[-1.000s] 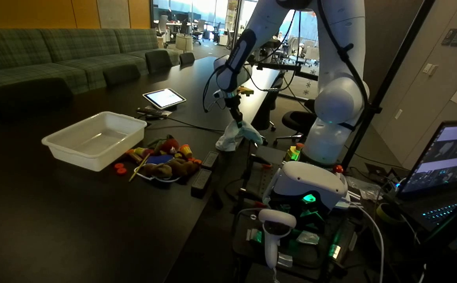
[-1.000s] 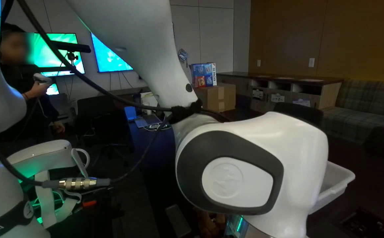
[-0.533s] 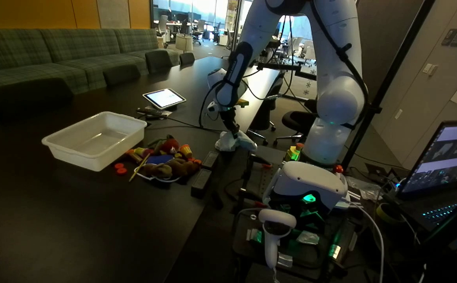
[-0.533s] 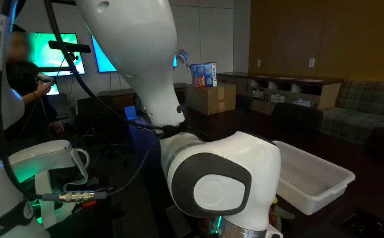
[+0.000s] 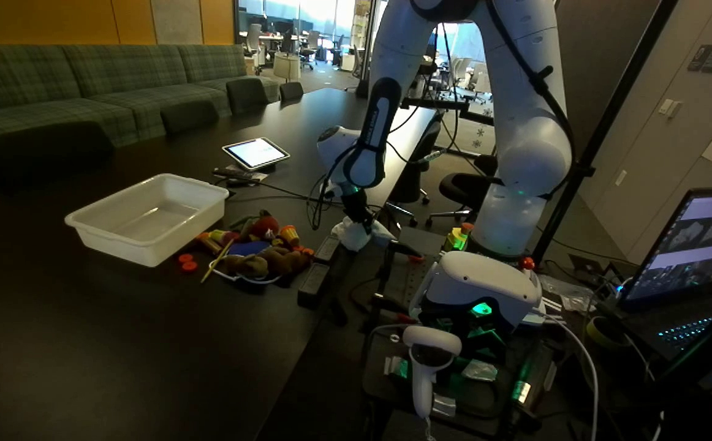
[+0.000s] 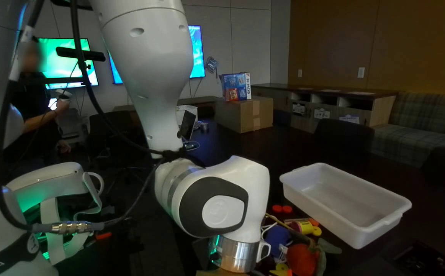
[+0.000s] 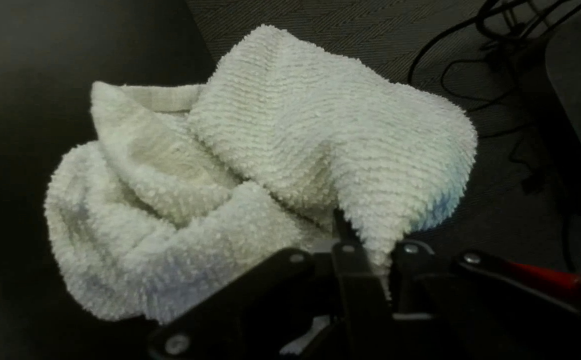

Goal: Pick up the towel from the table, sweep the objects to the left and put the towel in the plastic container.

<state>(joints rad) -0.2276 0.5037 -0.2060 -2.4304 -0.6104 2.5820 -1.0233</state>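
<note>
White terry cloth forms the towel [image 7: 280, 110], which we see bunched at the edge of the tabletop [image 5: 147, 343], well apart from the plastic container [image 5: 187, 234]. In the wrist view we note one fold pinched in the gripper [image 7: 378, 250], its jaws standing narrow around the cloth; we cannot tell whether the towel's underside touches the tabletop. In an exterior view we find a heap of small objects [image 5: 250, 248] beside the container, on its towel side, including a brown plush toy [image 5: 279, 262] and a yellow stick [image 5: 215, 263]. Two red discs [image 5: 189, 266] lie near a corner of the container, and two dark oblong blocks [image 5: 314, 279] lie farther from the container than the heap.
</note>
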